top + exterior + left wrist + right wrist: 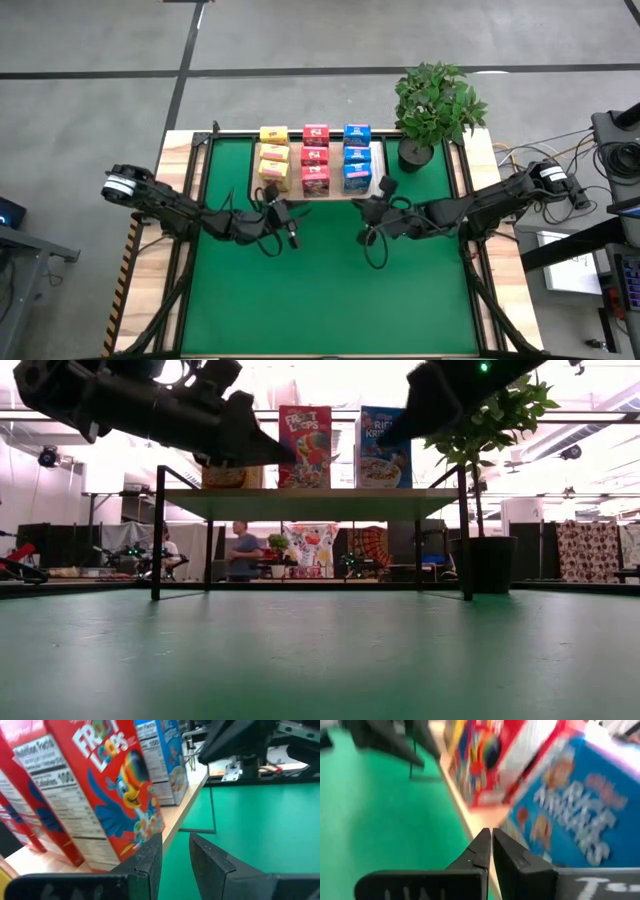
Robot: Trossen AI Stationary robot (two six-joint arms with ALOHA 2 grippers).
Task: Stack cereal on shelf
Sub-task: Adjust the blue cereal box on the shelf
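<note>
While both arms reach inward over the green mat point(330, 290), the cereal point(315, 160) already stands on the shelf point(315, 503) at the far side of the table, in three columns running front to back: yellow boxes on the left, pink-red in the middle, blue on the right, each column's length pointing away from the arms. Every box is upright, its long axis vertical, and the front faces of the nearest pink-red and blue boxes look out toward the low camera. The shelf's long side runs left to right. Just in front of the yellow column, the left gripper point(175, 852) holds nothing, its fingers point(150, 857) parted by a narrow gap, close beside the front pink-red box. Before the blue column, the right gripper point(491, 842) is clenched tight on nothing. From the low view the left arm covers most of the yellow box, and the rear boxes hide behind the front ones. Beside the shelf's right end stands a potted plant point(435, 105). Beyond the table, a person point(242, 550) is among cluttered tables in a bright room.
</note>
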